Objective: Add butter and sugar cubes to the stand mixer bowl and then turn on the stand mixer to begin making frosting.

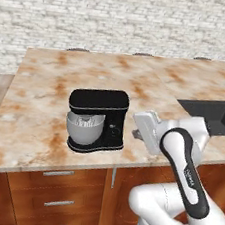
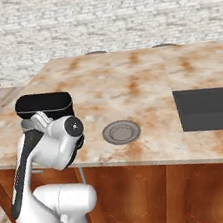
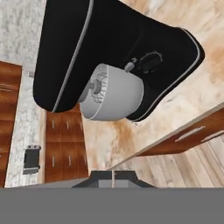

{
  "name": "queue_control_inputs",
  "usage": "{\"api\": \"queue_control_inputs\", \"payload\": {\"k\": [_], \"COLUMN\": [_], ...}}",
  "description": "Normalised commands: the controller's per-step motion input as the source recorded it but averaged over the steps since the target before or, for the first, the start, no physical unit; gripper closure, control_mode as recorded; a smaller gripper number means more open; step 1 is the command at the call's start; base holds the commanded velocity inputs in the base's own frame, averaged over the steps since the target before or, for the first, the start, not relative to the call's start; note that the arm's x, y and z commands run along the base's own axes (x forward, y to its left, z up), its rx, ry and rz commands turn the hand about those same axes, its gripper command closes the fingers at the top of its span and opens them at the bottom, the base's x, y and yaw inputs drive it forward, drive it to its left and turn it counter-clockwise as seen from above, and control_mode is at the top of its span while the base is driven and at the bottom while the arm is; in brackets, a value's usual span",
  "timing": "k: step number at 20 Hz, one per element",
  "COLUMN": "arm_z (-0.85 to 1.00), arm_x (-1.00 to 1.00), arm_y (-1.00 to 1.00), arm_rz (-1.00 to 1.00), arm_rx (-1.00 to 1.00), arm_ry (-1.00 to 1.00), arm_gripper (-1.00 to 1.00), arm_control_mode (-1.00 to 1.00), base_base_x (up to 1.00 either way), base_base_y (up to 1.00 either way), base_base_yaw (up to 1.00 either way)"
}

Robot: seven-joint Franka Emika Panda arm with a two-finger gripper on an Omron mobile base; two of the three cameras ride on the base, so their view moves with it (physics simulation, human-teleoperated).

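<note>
You've got the stand mixer (image 1: 97, 120) sitting left of centre in the left base view, near the front edge of the marble island counter (image 1: 50, 66). In the right base view it's at the far left, half behind the arm. The stand mixer bowl (image 1: 83, 129) is seated on the mixer's base under the head, with the wire whisk (image 3: 97, 87) down inside it.

The gripper (image 3: 113, 181) is at the bottom centre of the hand view, fingers pressed together, nothing between them. It sits off to the side of the mixer and touches nothing you can see.

Handling, as a judgement: the mixer looks heavy, rigid and glossy, so don't try to lift or shove it. What you want is the control knob (image 3: 150, 62) on the neck, upper right of centre in the hand view, with a small silver lever (image 3: 129, 66) just beside it. The knob is small and smooth; closed fingertips could push or twist it, but they may slip. The bowl is stiff metal, likely slick, and the head crowds its rim, so dropping anything in looks tight.

Hard to make out: you can't tell whether there's butter or sugar in the bowl, since the inside is blocked by the whisk and head. The grey plate (image 2: 120, 132) in the middle of the right base view looks bare. The sink (image 2: 209, 109) is cut off at the right edge. The knob position is unreadable.
</note>
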Motion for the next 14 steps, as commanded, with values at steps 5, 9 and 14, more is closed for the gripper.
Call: {"api": "queue_control_inputs", "payload": {"k": [5,9,14], "arm_z": [-0.05,-0.41,-0.29], "arm_x": [0.61,0.18,0.08], "arm_y": [-0.01,0.00,0.19], "arm_rz": [0.04,0.04,0.05], "arm_rx": [0.14,0.06,0.01], "arm_ry": [-0.04,-0.02,0.00], "arm_gripper": [1.00,1.00,1.00], "arm_control_mode": [-1.00,-1.00,-1.00], "base_base_x": [0.00,0.00,0.00], "base_base_y": [0.00,0.00,0.00], "base_base_yaw": [0.00,0.00,0.00]}}
